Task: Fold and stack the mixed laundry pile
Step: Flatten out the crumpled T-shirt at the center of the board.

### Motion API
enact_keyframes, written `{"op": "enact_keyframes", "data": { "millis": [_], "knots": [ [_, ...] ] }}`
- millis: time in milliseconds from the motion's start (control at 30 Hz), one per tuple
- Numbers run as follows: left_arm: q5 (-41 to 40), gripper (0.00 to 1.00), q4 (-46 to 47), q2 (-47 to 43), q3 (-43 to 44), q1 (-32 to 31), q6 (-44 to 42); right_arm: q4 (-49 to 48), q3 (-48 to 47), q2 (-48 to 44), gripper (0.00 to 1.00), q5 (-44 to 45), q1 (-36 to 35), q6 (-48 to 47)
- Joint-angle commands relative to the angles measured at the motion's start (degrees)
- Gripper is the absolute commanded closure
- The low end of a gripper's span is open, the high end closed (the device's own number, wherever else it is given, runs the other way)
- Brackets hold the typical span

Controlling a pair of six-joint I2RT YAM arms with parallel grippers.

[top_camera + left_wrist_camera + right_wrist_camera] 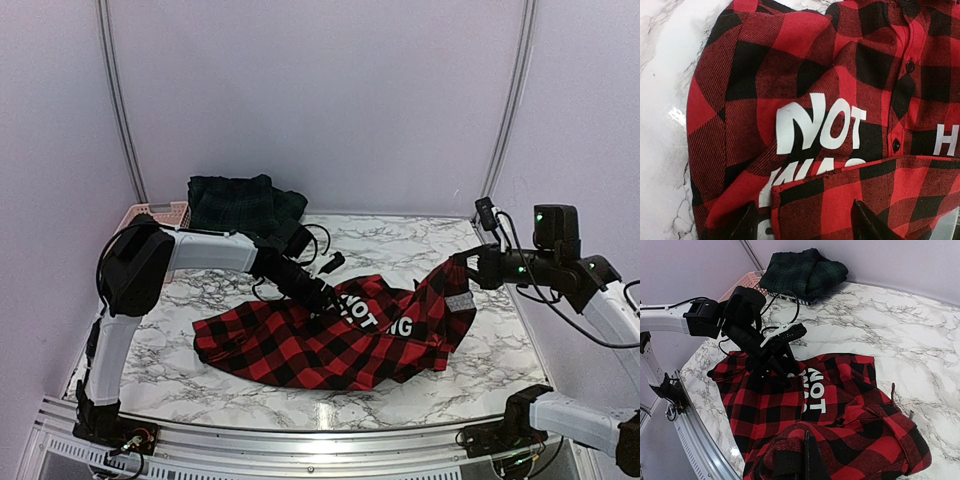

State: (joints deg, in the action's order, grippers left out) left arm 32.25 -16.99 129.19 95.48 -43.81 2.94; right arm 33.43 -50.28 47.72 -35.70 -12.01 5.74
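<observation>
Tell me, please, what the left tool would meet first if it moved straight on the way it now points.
The red-and-black checked fabric shirt: the left tool points down at a raised fold beside the white lettering. Depth is unclear, so it may already touch the cloth.

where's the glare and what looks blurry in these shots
Top external: a bright reflection on the metal rail at the near edge. Left wrist: a glare spot on the marble table left of the red-and-black checked shirt; the left gripper at the bottom edge is dark and soft. Right wrist: shirt lettering sharp, a faint sheen on the table at lower left.
</observation>
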Motion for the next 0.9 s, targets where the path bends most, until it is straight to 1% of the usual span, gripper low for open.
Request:
{"op": "enact_keyframes", "data": {
  "millis": [0,200,433,567,700,867],
  "knots": [
    [0.0,0.33,-0.1,0.1,0.2,0.9,0.8,-1.8,-0.8,0.4,1.0,-0.6,0.0,-0.3],
    [2.9,0.33,-0.6,4.4,4.3,-0.9,2.4,-2.2,-1.0,1.7,1.0,-1.1,0.0,-0.8],
    [4.4,0.37,-1.2,5.7,4.7,-2.0,2.0,-2.8,-1.0,2.1,1.0,-1.2,0.0,-0.6],
    [4.9,0.45,-1.9,5.1,4.5,-2.5,-0.3,-3.0,-1.1,2.5,1.0,-1.4,0.0,-0.8],
    [5.8,0.56,-1.8,2.7,3.6,-2.7,-2.6,-3.2,-1.2,2.8,1.0,-1.6,0.0,-0.6],
    [3.9,0.59,-0.2,-1.4,0.7,-2.9,-6.5,-3.2,-1.1,2.7,1.0,-1.5,0.0,-0.6]
  ]
}}
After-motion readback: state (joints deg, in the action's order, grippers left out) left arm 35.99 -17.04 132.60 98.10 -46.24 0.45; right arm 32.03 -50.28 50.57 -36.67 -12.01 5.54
